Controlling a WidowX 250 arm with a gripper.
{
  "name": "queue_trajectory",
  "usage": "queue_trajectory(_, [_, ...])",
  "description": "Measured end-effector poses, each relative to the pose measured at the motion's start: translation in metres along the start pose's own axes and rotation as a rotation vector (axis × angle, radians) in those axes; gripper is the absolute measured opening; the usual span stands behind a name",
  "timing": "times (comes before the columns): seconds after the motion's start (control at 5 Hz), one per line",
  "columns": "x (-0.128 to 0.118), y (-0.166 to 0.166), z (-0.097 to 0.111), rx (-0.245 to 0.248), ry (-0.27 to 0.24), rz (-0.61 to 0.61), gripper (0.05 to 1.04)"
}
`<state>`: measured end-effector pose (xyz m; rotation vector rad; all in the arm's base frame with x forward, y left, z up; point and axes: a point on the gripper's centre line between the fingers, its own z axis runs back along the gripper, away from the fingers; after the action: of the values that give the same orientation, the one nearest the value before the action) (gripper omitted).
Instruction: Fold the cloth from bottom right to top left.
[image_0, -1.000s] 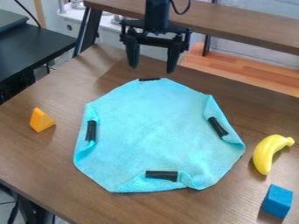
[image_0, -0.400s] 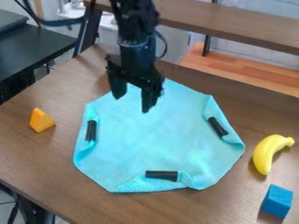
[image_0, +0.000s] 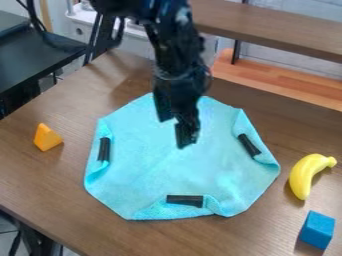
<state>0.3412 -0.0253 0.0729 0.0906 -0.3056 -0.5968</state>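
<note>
My gripper (image_0: 175, 129) hangs above the upper middle of the cloth, turned partly side-on, its two fingers apart with nothing between them. Below it the light blue cloth (image_0: 153, 167) lies spread on the brown table, with edges folded inward at the left, right and bottom. Black clips or strips sit on these folds, such as the one at the bottom (image_0: 184, 200) and the one on the right (image_0: 249, 145). The arm hides part of the cloth's top edge.
On the table (image_0: 40, 185), an orange wedge (image_0: 47, 137) lies left of the cloth. A yellow banana (image_0: 306, 175) and a blue block (image_0: 316, 230) are at the right. A raised brown shelf (image_0: 280, 25) runs behind the table.
From behind the cloth's top edge, my gripper has come forward over the cloth, then a little right and further down the view, turning as it moved. The cloth has not moved.
</note>
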Motion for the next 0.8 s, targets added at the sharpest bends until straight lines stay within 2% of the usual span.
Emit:
queue_trajectory(0.4, [0.002, -0.047, -0.033, -0.104, 0.008, -0.163, 1.001])
queue_trajectory(0.6, [-0.005, -0.067, -0.04, -0.084, 0.083, -0.193, 1.001])
queue_trajectory(0.8, [-0.019, -0.073, -0.043, -0.089, 0.131, -0.207, 1.001])
